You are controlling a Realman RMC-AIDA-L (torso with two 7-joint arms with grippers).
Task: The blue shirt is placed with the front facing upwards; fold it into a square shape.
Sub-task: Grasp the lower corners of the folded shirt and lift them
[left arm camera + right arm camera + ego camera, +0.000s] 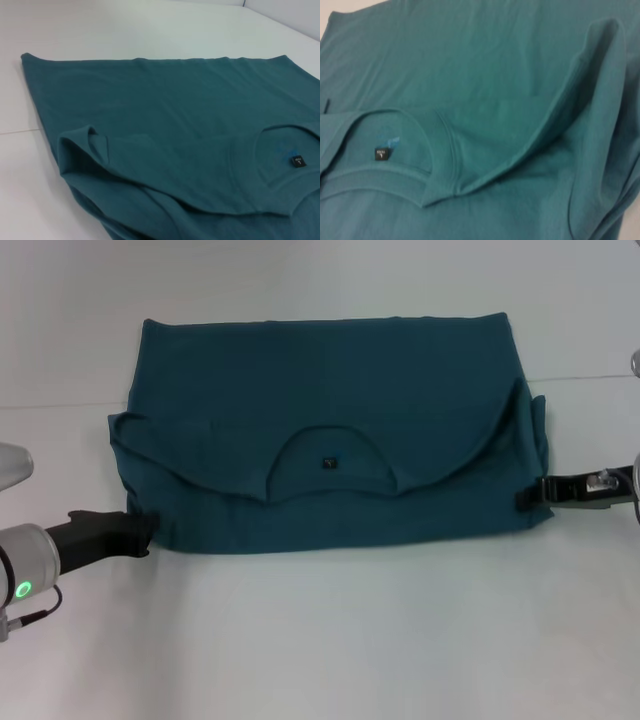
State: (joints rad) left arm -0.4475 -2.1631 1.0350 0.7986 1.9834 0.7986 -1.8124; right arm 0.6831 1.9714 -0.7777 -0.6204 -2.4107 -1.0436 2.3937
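Both grippers sit at the near corners of the blue shirt (330,430): the left gripper (140,533) touches the near left corner, its dark fingers pressed together at the cloth edge, though I cannot tell whether any fabric is pinched between them. Opposite it, the right gripper (532,495) reaches in to the near right corner; whether its fingers are apart or together cannot be told.

That shirt lies folded across the middle of the white table (330,640) as a wide band, plain teal cloth uppermost. Its collar (328,455) faces the robot, curving as an arch at the centre of the near fold, with the small dark neck label (329,462) showing inside it — the wrist views show the same label (297,161) (381,154). On each side a sleeve is tucked inward, leaving a raised, loose pleat near the corner.
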